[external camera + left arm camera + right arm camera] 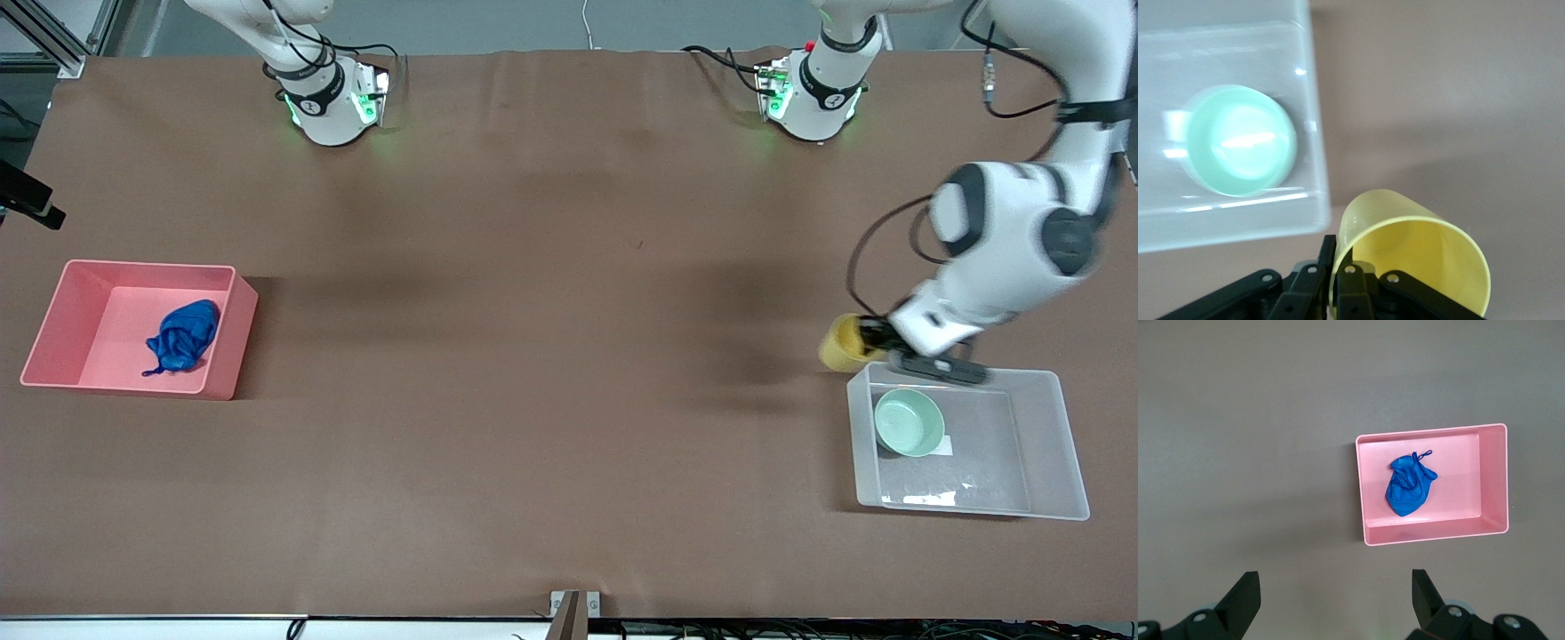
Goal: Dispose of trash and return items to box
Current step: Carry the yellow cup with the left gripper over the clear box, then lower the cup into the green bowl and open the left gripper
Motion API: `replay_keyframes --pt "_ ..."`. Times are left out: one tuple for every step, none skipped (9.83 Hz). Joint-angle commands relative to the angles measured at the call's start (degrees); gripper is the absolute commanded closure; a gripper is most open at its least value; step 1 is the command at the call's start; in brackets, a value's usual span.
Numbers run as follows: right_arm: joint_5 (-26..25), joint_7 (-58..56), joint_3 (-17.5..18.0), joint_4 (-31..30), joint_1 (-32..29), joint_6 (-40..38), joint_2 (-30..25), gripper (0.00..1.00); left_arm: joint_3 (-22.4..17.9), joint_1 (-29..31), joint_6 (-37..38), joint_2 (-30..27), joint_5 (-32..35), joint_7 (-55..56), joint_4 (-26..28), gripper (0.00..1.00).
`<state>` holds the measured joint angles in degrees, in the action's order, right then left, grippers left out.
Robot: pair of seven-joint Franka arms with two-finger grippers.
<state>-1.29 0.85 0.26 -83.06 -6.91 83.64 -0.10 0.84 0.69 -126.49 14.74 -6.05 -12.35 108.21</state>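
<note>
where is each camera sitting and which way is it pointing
Front view: high across the table, facing both arm bases; the left end effector holds a small yellow plastic cup.
Left wrist view: on the left arm, looking down past its fingers at the cup and the mint-green bowl in the clear plastic box.
Right wrist view: on the raised right arm, looking down between open fingers at the blue wad in the pink bin.
Front and left wrist views share cup, bowl, box.
</note>
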Motion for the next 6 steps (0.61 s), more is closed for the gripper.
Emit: replay_keyframes --pt "-0.74 -0.59 -0.60 0.79 0.31 -0.76 0.36 0.00 -4.43 0.01 1.86 11.33 0.25 -3.10 -12.02 1.00" --pt "-0.65 -0.59 -3.48 0.79 2.93 -0.76 0.36 0.00 -6.88 0.01 1.86 14.23 -0.36 -6.08 -14.49 1.00" --pt "-0.30 -0.76 -3.86 0.79 2.95 -0.76 0.27 0.00 -9.00 0.10 1.86 16.79 -2.54 -8.98 -16.08 1.00" --pt "-0.12 -0.85 -3.86 0.79 2.69 -0.68 0.27 0.00 -10.41 0.10 1.77 18.73 -5.17 -10.49 -16.62 0.99" --pt "0.05 -0.85 -3.78 0.79 2.60 -0.59 0.27 0.00 -10.42 0.01 1.51 20.75 -6.59 -10.59 -16.62 0.99" --pt "0.05 -0.85 -3.78 0.70 2.60 -0.41 0.27 0.00 -10.42 0.01 1.16 22.77 -6.60 -10.68 -16.62 0.99"
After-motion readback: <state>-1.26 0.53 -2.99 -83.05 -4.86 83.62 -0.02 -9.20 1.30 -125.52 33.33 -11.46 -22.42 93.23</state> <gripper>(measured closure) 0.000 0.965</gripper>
